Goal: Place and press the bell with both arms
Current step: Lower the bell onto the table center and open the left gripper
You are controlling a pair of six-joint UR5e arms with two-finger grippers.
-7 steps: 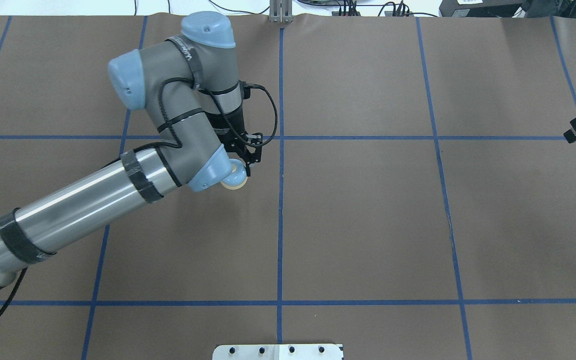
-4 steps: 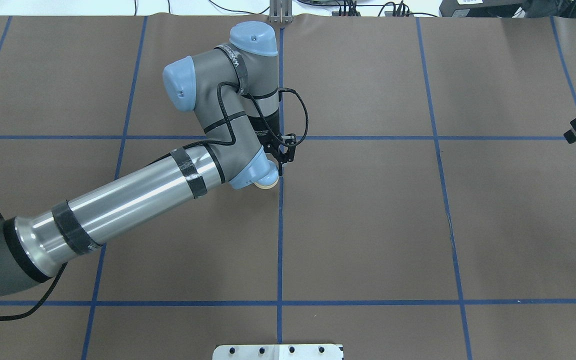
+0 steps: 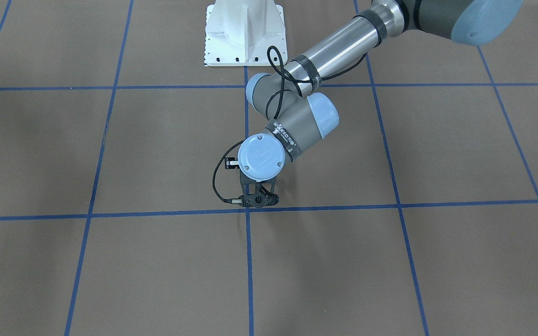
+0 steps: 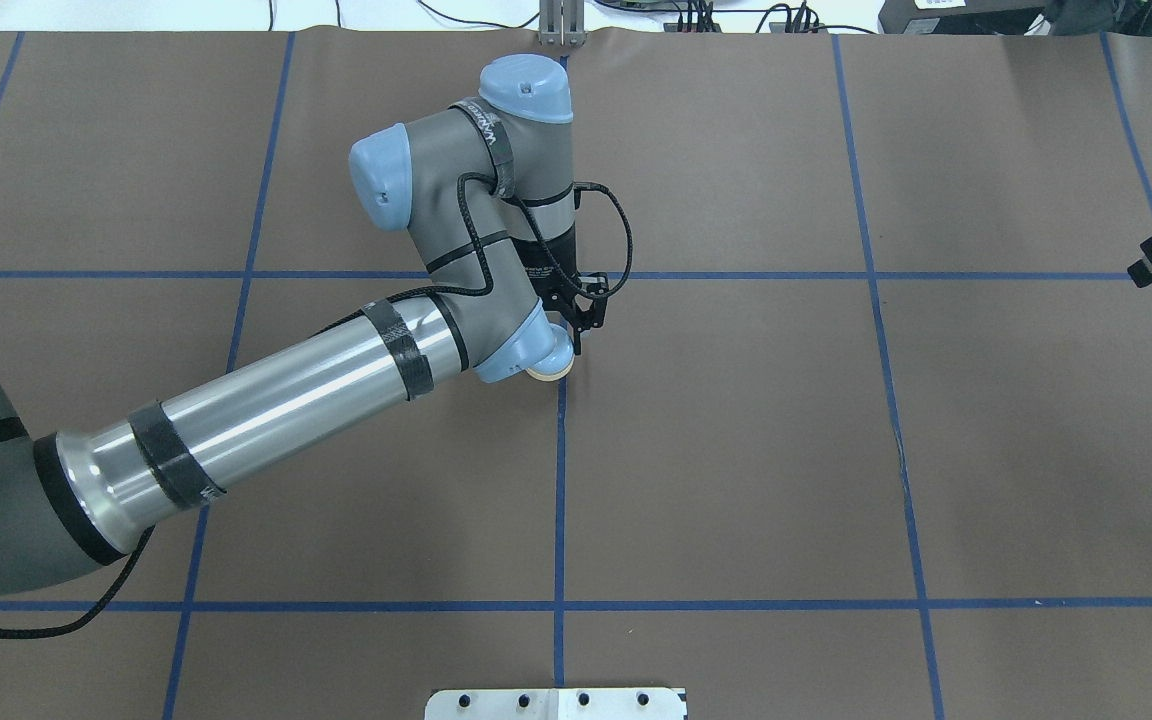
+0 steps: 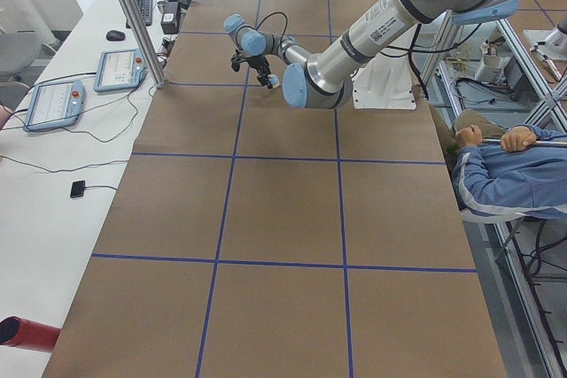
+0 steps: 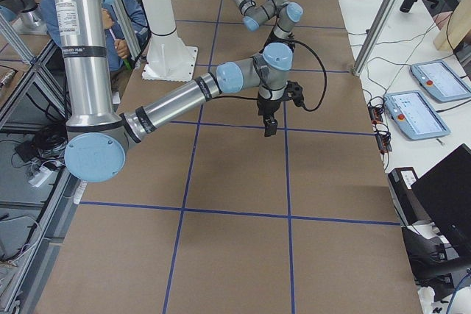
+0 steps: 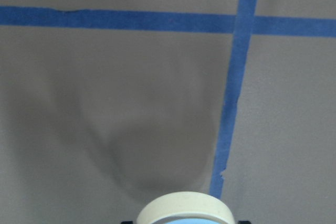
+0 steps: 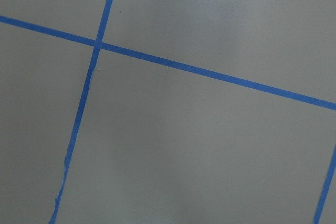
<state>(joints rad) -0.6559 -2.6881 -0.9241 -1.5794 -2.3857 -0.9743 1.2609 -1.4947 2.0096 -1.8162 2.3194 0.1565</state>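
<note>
Table [image 4: 736, 450]: brown paper over the whole top, ruled into large squares with blue tape. My white pedestal [image 3: 244, 35] stands at the robot-side edge, on the centre line.

Left arm [image 4: 286, 390]: stretched from my left toward the table's centre. Silver forearm angled forward, wrist bent so that the tool points down near the central tape crossing.

Right arm [image 6: 176, 101]: out over my right part of the table, well apart from the left arm. Its wrist camera shows only bare paper and tape lines.

Right claw [image 6: 268, 119]: points down above the paper, with nothing under it that I can see. The overhead view cuts it off at the frame edge. I cannot tell whether its fingers are spread or pressed together.

Left claw [image 4: 568, 352]: pinching the bell. In the left wrist view a black fingertip shows at each side of the bell at the bottom edge.

Bell [image 7: 185, 209]: held in the left claw, cream base toward the table and light-blue dome toward the wrist. Overhead, the wrist's blue joint cap hides most of it. It sits just beside the central tape line on my left side, a little nearer to me than the cross line. A soft shadow lies on the paper ahead of it. I cannot tell whether the base touches the paper.
</note>
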